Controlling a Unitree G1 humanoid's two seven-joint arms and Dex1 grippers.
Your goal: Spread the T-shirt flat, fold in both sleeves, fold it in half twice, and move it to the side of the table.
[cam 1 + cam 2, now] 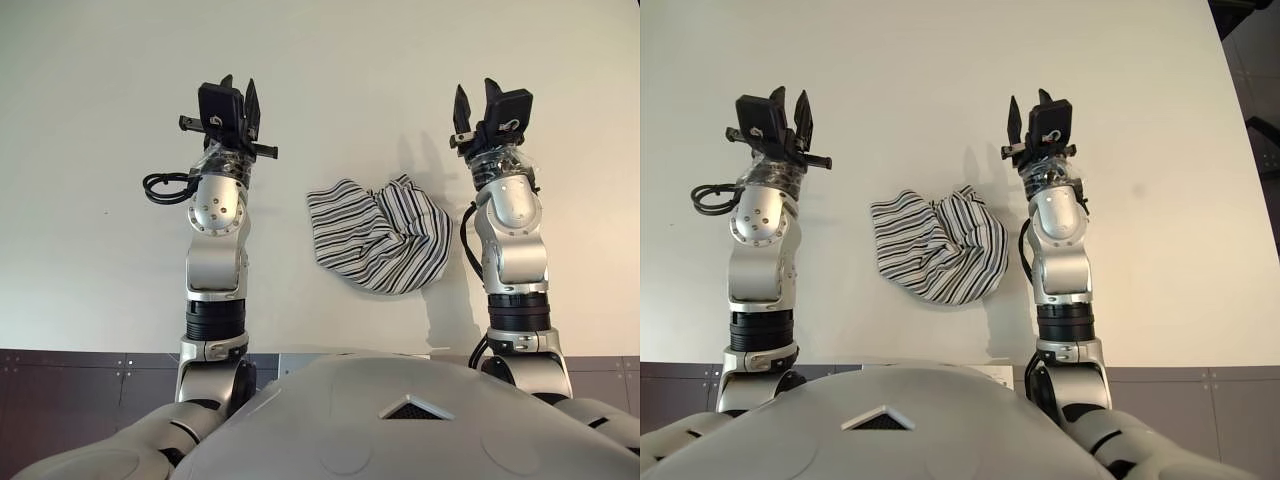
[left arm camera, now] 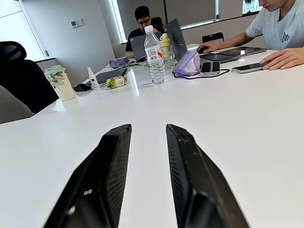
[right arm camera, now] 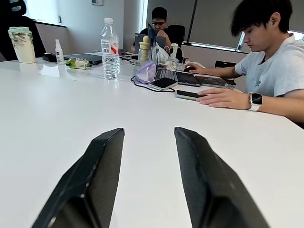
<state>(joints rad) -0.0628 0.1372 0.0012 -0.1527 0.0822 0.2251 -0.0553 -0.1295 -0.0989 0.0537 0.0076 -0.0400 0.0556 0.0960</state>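
Note:
The T-shirt (image 1: 382, 235), white with dark stripes, lies crumpled in a heap on the white table (image 1: 330, 60), between my two arms and near the front edge. My left gripper (image 1: 240, 98) is held out over bare table to the left of the heap and farther out, open with nothing between its fingers (image 2: 114, 156). My right gripper (image 1: 478, 103) stands to the right of the heap at a similar distance out, also open and empty, its fingers (image 3: 194, 156) well apart. Neither gripper touches the cloth.
At the table's far end stand a water bottle (image 2: 154, 56), a paper cup (image 2: 60, 81), a small spray bottle (image 2: 91, 78), laptops and phones (image 3: 190, 94). White table surface stretches wide on all sides of the heap.

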